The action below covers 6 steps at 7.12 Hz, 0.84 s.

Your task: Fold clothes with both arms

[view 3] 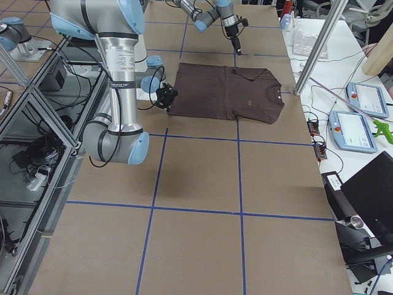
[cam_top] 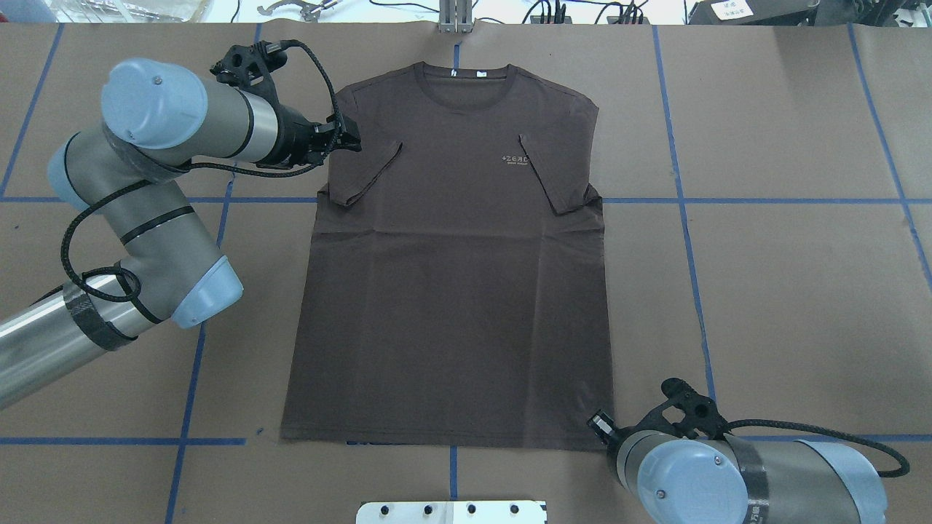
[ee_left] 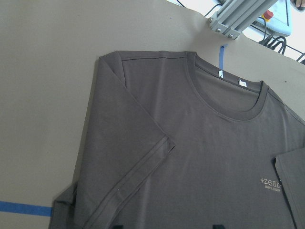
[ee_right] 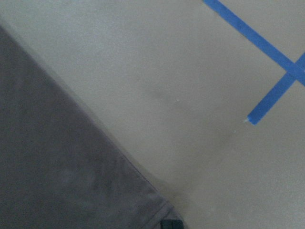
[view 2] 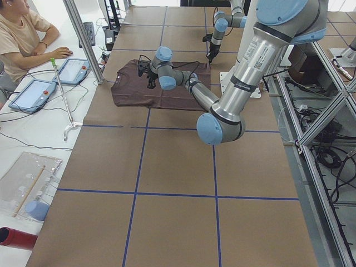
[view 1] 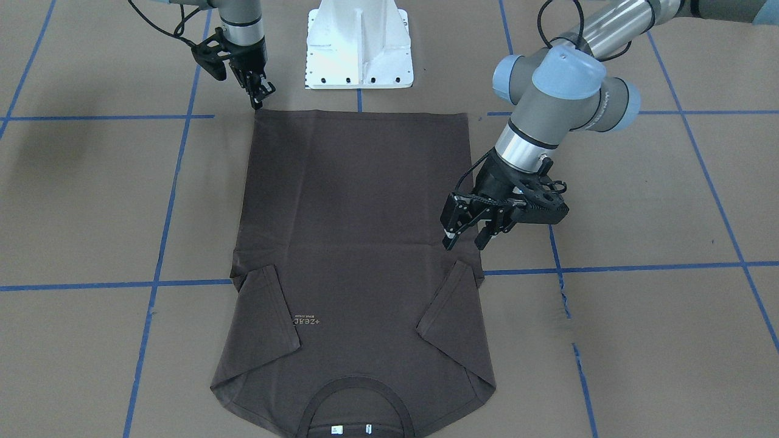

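The dark brown T-shirt (view 1: 359,201) lies flat on the brown table, both sleeves folded inward, collar (view 1: 359,395) away from the robot. It also shows in the overhead view (cam_top: 451,276). My left gripper (view 1: 465,243) is open and empty, hovering over the shirt's side edge just hem-side of the folded sleeve (view 1: 453,322). The left wrist view shows that sleeve and the collar (ee_left: 224,100). My right gripper (view 1: 260,97) is shut, its tips at the hem corner (view 1: 258,113). I cannot tell whether it pinches cloth. The right wrist view shows that corner (ee_right: 157,210).
The white pedestal base (view 1: 359,45) stands just behind the hem. Blue tape lines (view 1: 73,285) cross the table. An aluminium post (ee_left: 238,19) stands beyond the collar. An operator (view 2: 22,33) and tablets (view 2: 72,69) sit at the far side.
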{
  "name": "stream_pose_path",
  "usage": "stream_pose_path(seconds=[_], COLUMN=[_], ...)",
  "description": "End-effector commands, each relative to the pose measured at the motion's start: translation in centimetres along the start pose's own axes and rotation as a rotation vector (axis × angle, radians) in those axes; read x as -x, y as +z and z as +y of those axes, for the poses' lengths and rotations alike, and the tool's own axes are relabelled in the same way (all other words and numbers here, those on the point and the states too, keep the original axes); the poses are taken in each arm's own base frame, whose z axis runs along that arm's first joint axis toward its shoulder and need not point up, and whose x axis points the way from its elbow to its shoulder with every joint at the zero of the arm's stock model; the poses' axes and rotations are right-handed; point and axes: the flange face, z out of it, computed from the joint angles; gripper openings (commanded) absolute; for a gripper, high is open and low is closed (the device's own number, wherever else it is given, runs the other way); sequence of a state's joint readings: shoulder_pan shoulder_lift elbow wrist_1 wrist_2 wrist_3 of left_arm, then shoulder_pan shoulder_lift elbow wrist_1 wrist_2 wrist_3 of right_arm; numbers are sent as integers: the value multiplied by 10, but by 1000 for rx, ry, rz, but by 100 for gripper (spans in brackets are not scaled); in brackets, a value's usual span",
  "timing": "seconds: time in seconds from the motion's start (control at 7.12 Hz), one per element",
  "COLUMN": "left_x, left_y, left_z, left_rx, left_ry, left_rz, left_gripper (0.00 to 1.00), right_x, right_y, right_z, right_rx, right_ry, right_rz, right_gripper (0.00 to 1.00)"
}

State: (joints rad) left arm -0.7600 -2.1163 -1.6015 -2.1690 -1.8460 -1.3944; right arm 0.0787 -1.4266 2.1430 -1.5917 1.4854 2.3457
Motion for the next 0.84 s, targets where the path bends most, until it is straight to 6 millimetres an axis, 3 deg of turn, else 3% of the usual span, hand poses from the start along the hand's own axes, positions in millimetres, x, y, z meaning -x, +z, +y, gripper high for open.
stream_pose_path(seconds=[0.0, 0.28, 0.7], left_x=[4, 4, 2], left_y=[1, 1, 1], left_z=[1, 1, 1], left_rx=[1, 1, 1], left_ry=[-1, -1, -5], left_rz=[-5, -5, -4], left_gripper=[72, 73, 73], right_x=[4, 0, -6], right_y=[-11, 0, 20], right_z=[-1, 5, 6], right_rx=[11, 7, -22], right_ry=[7, -6, -17], right_rz=[-20, 0, 29], right_gripper=[61, 70, 63])
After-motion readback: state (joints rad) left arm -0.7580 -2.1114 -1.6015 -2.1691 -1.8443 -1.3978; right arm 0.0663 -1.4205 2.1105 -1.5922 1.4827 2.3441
